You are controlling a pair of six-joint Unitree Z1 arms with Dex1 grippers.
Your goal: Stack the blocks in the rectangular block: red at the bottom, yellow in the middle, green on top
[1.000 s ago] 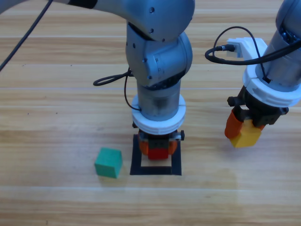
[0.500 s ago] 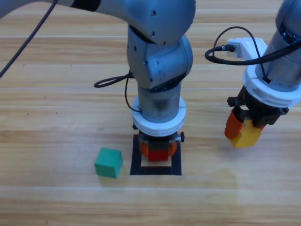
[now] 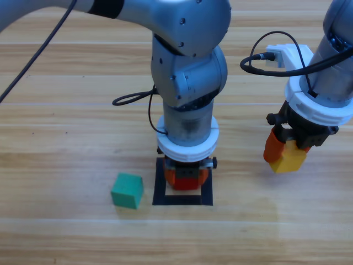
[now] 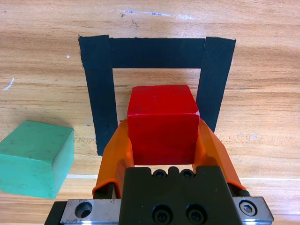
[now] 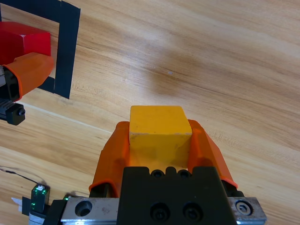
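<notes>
Left gripper (image 3: pixel 187 178) lower over tape rectangle (image 3: pixel 206 194), clamping red cube (image 4: pixel 162 123); right gripper (image 3: pixel 285 153) clamping yellow cube (image 3: pixel 289 159).

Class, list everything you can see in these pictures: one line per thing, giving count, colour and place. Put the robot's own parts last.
Table: one, wooden, under everything.
Tape rectangle: one, black outline, on the table below the left arm.
Red cube: one, held over the rectangle by the left gripper.
Yellow cube: one, held by the right gripper, right of the rectangle.
Green cube: one, teal-green, on the table just left of the rectangle.
Left gripper: one, orange fingers, shut on the red cube.
Right gripper: one, orange fingers, shut on the yellow cube.
</notes>
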